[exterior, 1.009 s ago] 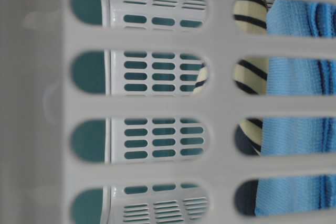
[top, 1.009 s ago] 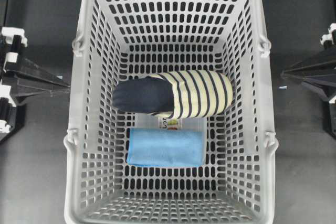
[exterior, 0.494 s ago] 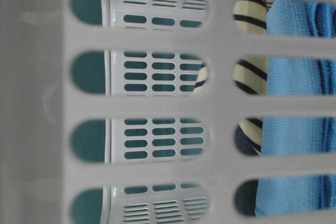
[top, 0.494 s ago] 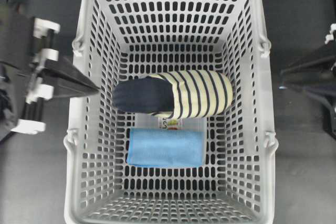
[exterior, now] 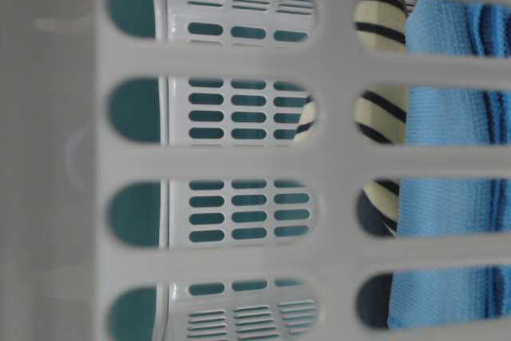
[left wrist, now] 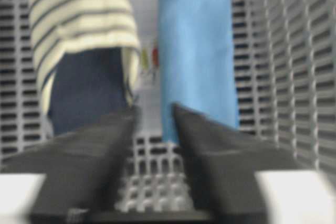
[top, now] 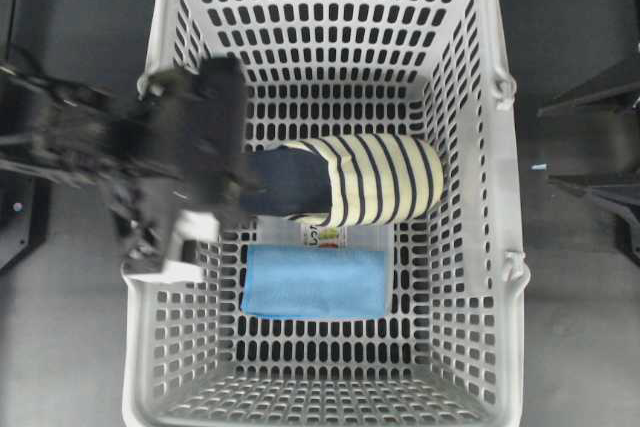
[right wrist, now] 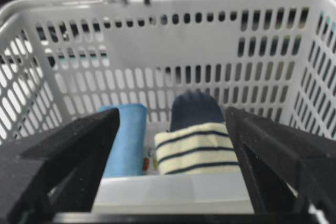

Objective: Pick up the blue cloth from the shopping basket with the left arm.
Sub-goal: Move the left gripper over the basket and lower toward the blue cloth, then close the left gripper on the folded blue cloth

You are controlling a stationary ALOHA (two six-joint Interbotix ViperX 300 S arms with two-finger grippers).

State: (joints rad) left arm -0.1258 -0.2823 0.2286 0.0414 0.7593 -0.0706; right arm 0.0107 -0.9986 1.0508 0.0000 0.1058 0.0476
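Observation:
The blue cloth (top: pixel 315 282) lies flat and folded on the floor of the shopping basket (top: pixel 150 327), just in front of a navy and cream striped slipper (top: pixel 375 179). My left arm (top: pixel 185 152), motion-blurred, reaches over the basket's left rim. In the left wrist view my left gripper (left wrist: pixel 153 109) hangs above the basket floor with a narrow gap between its fingers and nothing in it. The near end of the blue cloth (left wrist: pixel 197 51) sits just beyond its right finger. My right gripper (top: pixel 545 145) stands wide open outside the basket's right wall.
A white printed packet (top: pixel 325 237) lies partly under the slipper and the cloth. The slipper's navy heel (left wrist: pixel 86 90) is close by my left finger. The basket's tall slotted walls (exterior: pixel 335 157) enclose everything. Dark tabletop (top: pixel 580 327) surrounds the basket.
My left arm has swung from the table on the left over the basket's rim and inside, and its jaws have parted. The right gripper's jaws have opened wide.

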